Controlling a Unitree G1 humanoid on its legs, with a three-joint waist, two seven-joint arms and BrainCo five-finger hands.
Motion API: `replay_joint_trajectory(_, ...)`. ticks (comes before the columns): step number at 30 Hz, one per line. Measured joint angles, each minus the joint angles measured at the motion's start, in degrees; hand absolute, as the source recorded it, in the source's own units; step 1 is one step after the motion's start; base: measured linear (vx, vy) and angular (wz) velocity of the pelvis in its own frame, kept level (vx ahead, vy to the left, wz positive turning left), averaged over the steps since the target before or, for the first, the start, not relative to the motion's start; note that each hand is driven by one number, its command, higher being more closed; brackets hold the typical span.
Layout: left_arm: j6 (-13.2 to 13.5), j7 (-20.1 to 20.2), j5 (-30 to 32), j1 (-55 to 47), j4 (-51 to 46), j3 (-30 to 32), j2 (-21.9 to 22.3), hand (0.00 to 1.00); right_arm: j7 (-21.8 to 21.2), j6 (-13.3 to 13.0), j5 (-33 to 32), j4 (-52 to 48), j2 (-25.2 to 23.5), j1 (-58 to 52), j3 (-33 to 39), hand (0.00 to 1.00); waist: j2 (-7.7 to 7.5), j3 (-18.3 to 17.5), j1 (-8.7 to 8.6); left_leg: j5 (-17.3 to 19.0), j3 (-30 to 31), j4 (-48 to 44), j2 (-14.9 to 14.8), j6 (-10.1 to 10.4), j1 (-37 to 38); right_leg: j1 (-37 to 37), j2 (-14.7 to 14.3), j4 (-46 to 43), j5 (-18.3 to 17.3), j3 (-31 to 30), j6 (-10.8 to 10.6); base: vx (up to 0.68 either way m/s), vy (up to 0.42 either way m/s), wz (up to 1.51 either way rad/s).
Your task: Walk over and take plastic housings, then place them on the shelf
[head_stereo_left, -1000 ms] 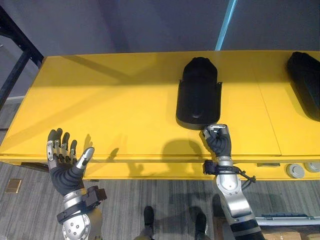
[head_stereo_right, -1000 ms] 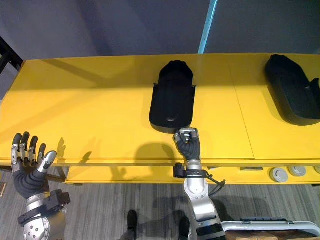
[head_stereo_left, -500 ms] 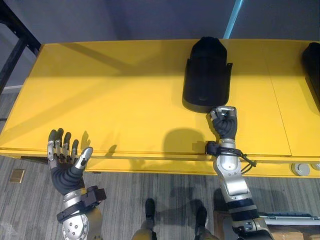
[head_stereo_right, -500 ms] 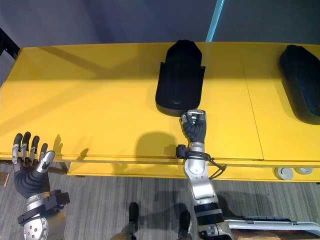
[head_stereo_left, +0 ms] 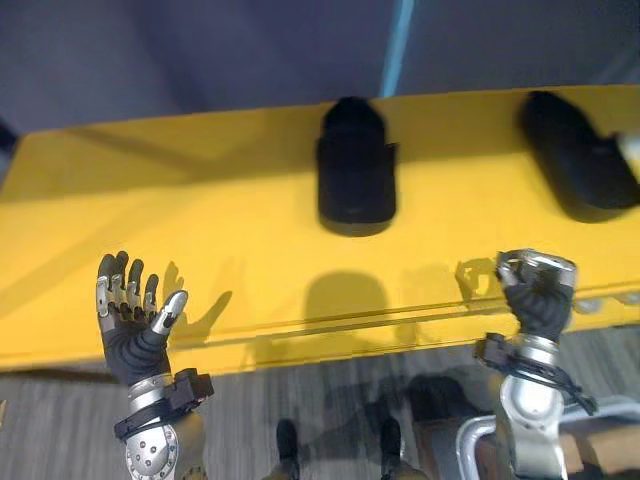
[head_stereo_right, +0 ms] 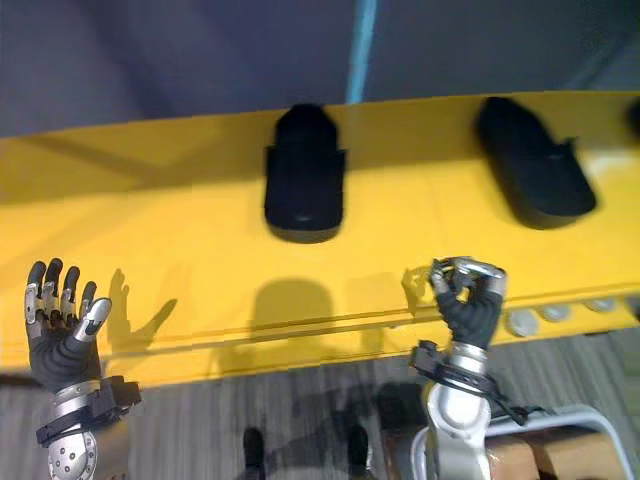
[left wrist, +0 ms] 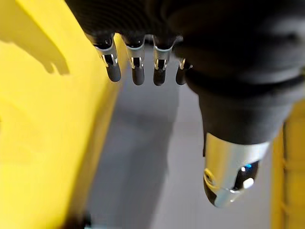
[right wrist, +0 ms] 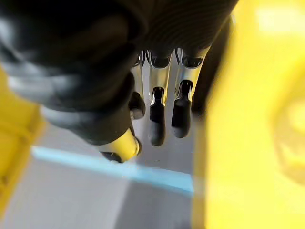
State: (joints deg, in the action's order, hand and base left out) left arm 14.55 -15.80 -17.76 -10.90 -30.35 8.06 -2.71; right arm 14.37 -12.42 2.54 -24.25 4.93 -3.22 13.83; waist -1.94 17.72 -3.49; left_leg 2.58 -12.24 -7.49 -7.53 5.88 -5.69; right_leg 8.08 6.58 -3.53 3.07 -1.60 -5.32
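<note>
Right hand [head_stereo_right: 465, 300], curled and empty, is backing from the housing [head_stereo_right: 303, 185] to the table's [head_stereo_right: 180, 240] front edge, leaving it ungrasped; left hand [head_stereo_right: 62, 330] is hanging open.

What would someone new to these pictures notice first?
The bright yellow table spans the scene, with one black housing at its middle and a second black housing toward its right end. Near the front edge, the left hand is raised with fingers spread, and the right hand is curled, holding nothing.
</note>
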Motion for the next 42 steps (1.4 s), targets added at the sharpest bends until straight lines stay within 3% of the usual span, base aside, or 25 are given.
replay_joint_trajectory(2,0.0,0.1,1.2,0.2,0.1,-0.7,0.1,0.00,-2.0,0.0,0.0,-1.3,1.5,-3.3,3.4,0.00,0.83,-0.7,-1.01,8.9,12.3,-10.6,-1.4,1.5,0.0,1.0,-3.4,-3.6,-1.5,-6.0,-0.2,0.01,0.076,-1.64)
replay_joint_trajectory(3,-0.1,0.1,1.4,0.8,0.2,-1.5,0.1,0.00,-2.4,0.0,0.0,-2.1,1.3,-5.9,6.6,0.00,1.16,-1.2,-2.26,11.6,14.6,-12.6,-1.8,2.3,0.2,1.6,-4.5,-4.5,-1.7,-7.8,-0.4,-0.03,0.224,-1.51)
replay_joint_trajectory(4,-0.1,0.3,2.9,2.3,0.9,-3.0,-0.1,0.00,-2.8,0.0,-0.1,-2.3,0.2,-9.8,11.4,0.00,0.73,-2.0,-4.15,13.6,13.6,-13.6,-1.8,1.5,0.5,2.5,-5.2,-5.2,-1.4,-10.2,-0.8,-0.06,0.230,-1.26)
replay_joint_trajectory(6,-0.1,0.7,4.6,4.1,3.7,-4.1,-0.7,0.00,-3.2,0.1,-0.4,-2.4,-2.4,-15.4,15.3,0.00,-0.93,-3.2,-5.62,14.7,7.8,-14.9,-1.7,0.4,1.6,3.4,-5.5,-4.2,0.5,-15.5,-2.6,-0.07,0.191,-1.51)
replay_joint_trajectory(8,-0.2,1.1,5.3,4.2,5.4,-4.8,-1.8,0.00,-3.5,0.1,-0.6,-2.6,-3.7,-17.7,15.1,0.00,-1.36,-3.7,-6.25,16.8,-1.8,-17.7,-3.5,-1.2,2.0,4.5,-7.2,2.3,9.8,-17.4,-3.4,-0.16,0.130,-2.36)
replay_joint_trajectory(9,-0.3,1.7,6.0,4.4,6.1,-4.6,-2.3,0.00,-3.8,0.1,-0.6,-1.8,-4.5,-16.6,14.4,0.00,-0.42,-4.1,-5.68,16.6,-7.9,-18.1,-6.1,-2.1,1.4,5.1,-8.1,6.6,16.3,-11.1,-2.4,-0.21,0.063,-2.24)
replay_joint_trajectory(10,-0.4,2.1,6.2,5.3,7.2,-4.5,-2.4,0.00,-3.7,0.1,-0.6,-1.7,-5.1,-16.6,14.6,0.00,-0.24,-4.0,-5.57,16.5,-9.9,-18.3,-6.9,-2.3,1.3,6.2,-7.8,2.9,13.2,-4.5,-0.3,-0.18,0.046,-2.16)
replay_joint_trajectory(11,-0.6,2.5,6.0,6.5,8.3,-3.9,-1.9,0.00,-3.4,0.2,0.0,-0.9,-5.4,-16.4,14.6,0.00,-0.19,-3.9,-5.27,15.9,-14.2,-17.7,-7.8,-2.7,2.7,7.7,-5.5,-8.0,3.3,6.0,3.5,-0.10,0.093,-1.79)
replay_joint_trajectory(12,-0.5,2.4,5.6,5.6,8.7,-3.4,-0.9,0.00,-3.4,0.2,0.3,-0.1,-5.2,-15.9,14.9,0.00,0.17,-4.2,-5.05,15.6,-18.0,-17.5,-8.5,-2.8,4.1,7.7,-2.2,-16.0,-2.8,10.1,3.2,-0.10,0.112,-1.68)
replay_joint_trajectory(14,-0.5,2.3,5.5,5.5,9.7,-3.5,0.1,0.00,-2.7,0.6,0.5,2.0,-5.2,-15.3,16.2,0.00,0.30,-4.5,-5.18,15.3,-21.6,-17.3,-9.0,-2.1,5.0,7.7,2.4,-23.1,-6.4,10.6,1.8,-0.09,-0.010,-1.23)
replay_joint_trajectory(15,-0.5,2.3,5.5,5.8,10.9,-4.4,0.2,0.00,-2.5,1.1,1.2,3.8,-5.2,-15.5,16.9,0.00,0.05,-4.9,-5.30,14.4,-23.6,-16.6,-9.0,-1.3,5.1,7.7,4.8,-24.3,-7.9,11.0,-0.4,-0.07,-0.134,-0.93)
replay_joint_trajectory(17,-0.8,2.2,5.5,5.5,12.4,-5.2,0.3,0.00,-2.6,2.1,1.3,5.7,-5.1,-15.6,16.7,0.00,-0.51,-6.2,-5.08,12.9,-27.0,-15.4,-9.4,0.4,5.1,6.9,6.5,-21.4,-9.8,13.8,-2.3,-0.02,-0.232,-0.84)
replay_joint_trajectory(18,-0.9,2.2,5.5,5.5,12.7,-5.1,0.3,0.00,-2.6,2.4,1.3,5.9,-5.1,-15.5,16.4,0.00,-0.48,-6.4,-4.86,12.6,-28.1,-15.2,-9.6,0.9,5.2,6.2,6.0,-18.6,-11.1,13.9,-1.8,0.01,-0.262,-0.96)
replay_joint_trajectory(20,-1.7,2.5,5.6,5.6,13.8,-5.3,2.8,0.00,-3.0,3.1,1.3,8.8,-3.0,-14.1,14.3,0.00,3.81,-6.7,-5.22,9.9,-30.2,-14.3,-14.5,1.1,5.1,6.1,-1.1,-12.7,-7.8,12.5,1.8,0.03,-0.323,-0.96)
replay_joint_trajectory(21,-1.8,2.5,5.5,5.6,13.9,-5.2,3.2,0.00,-3.3,3.1,1.3,9.4,-2.5,-14.0,13.2,0.00,4.34,-7.0,-5.19,9.6,-30.2,-14.8,-15.9,0.5,5.2,5.9,-2.9,-11.5,-7.2,11.8,2.6,0.09,-0.387,-1.02)
replay_joint_trajectory(23,-1.8,2.5,5.6,6.2,15.5,-5.0,3.1,0.00,-3.9,3.2,1.3,9.6,-2.3,-12.6,10.2,0.00,4.68,-6.9,-5.06,7.2,-29.7,-19.9,-21.5,-3.2,5.7,3.8,-8.0,-8.8,-6.1,10.0,5.1,0.17,-0.402,-0.83)
replay_joint_trajectory(25,-2.1,2.5,5.6,6.8,18.9,-5.1,3.1,0.00,-3.8,3.2,1.2,10.6,-1.6,-11.3,9.3,0.00,4.62,-6.3,-5.12,3.6,-26.8,-27.7,-24.9,-7.2,4.3,0.0,-9.2,-6.6,-6.0,9.2,6.6,0.16,-0.292,-0.37)
replay_joint_trajectory(26,-2.2,2.5,5.6,6.6,20.8,-5.2,3.0,0.00,-3.5,3.1,1.2,13.1,0.2,-9.8,8.3,0.00,4.56,-5.8,-4.85,3.7,-23.0,-32.6,-25.0,-7.3,2.6,-2.0,-9.0,-5.5,-5.9,8.6,7.0,0.11,-0.187,-0.20)
replay_joint_trajectory(28,-2.3,2.6,5.7,6.6,23.4,-5.2,2.9,0.00,-2.9,3.1,1.2,17.0,2.2,-7.7,7.6,0.00,4.70,-5.3,-3.82,6.2,-15.6,-36.2,-21.9,-5.6,-1.7,-3.5,-8.5,-4.3,-5.9,8.2,7.2,0.04,-0.066,-0.07)
replay_joint_trajectory(29,-2.6,2.5,5.8,6.4,25.6,-5.0,2.7,0.00,-1.9,3.4,1.3,20.7,2.7,-5.5,6.9,0.00,4.93,-5.2,-2.58,8.7,-7.0,-34.5,-16.3,-2.5,-5.9,-4.1,-7.9,-3.3,-5.7,8.0,7.4,0.02,0.015,-0.03)
replay_joint_trajectory(32,-3.1,2.4,7.9,5.1,30.5,-4.6,1.5,0.00,-0.7,4.5,1.3,26.7,2.7,-1.4,4.1,0.00,4.98,-5.0,-0.03,10.3,1.9,-23.6,-8.2,-1.1,-8.7,-4.2,-7.1,-2.4,-5.6,7.4,7.3,0.03,0.105,-0.07)
replay_joint_trajectory(34,-4.3,2.1,9.8,5.0,34.0,-4.1,1.1,0.00,0.8,5.1,1.5,30.5,2.8,1.9,3.1,0.00,5.33,-4.8,1.15,8.7,3.1,-15.4,-6.0,-2.1,-9.1,-4.0,-6.7,-1.5,-5.0,7.5,6.2,0.06,0.149,-0.03)
replay_joint_trajectory(36,-4.9,2.4,11.9,4.2,37.1,-3.5,0.6,0.00,1.9,6.1,3.0,32.0,2.2,5.1,2.8,0.00,5.72,-3.8,2.20,2.8,3.1,-11.0,-4.8,-1.1,-8.9,-3.9,-5.8,-1.0,-4.9,7.7,4.4,0.09,0.220,0.05)
replay_joint_trajectory(39,-5.6,2.2,12.5,4.3,40.4,-3.4,0.1,0.00,3.9,6.8,4.9,32.5,1.8,8.6,2.8,0.00,5.28,-2.3,2.97,2.0,3.9,-9.9,-1.2,-2.3,-10.7,-2.5,-2.6,-1.0,-5.1,9.5,2.7,0.07,0.211,0.36)
replay_joint_trajectory(42,-5.9,2.3,13.5,3.9,41.5,-3.9,-1.1,0.00,5.7,7.4,5.1,34.6,1.4,15.2,0.7,0.00,4.91,0.8,6.11,1.6,3.9,-9.8,0.6,-2.9,-11.8,-2.0,-0.9,-0.3,-4.4,10.0,1.8,0.05,0.155,0.15)
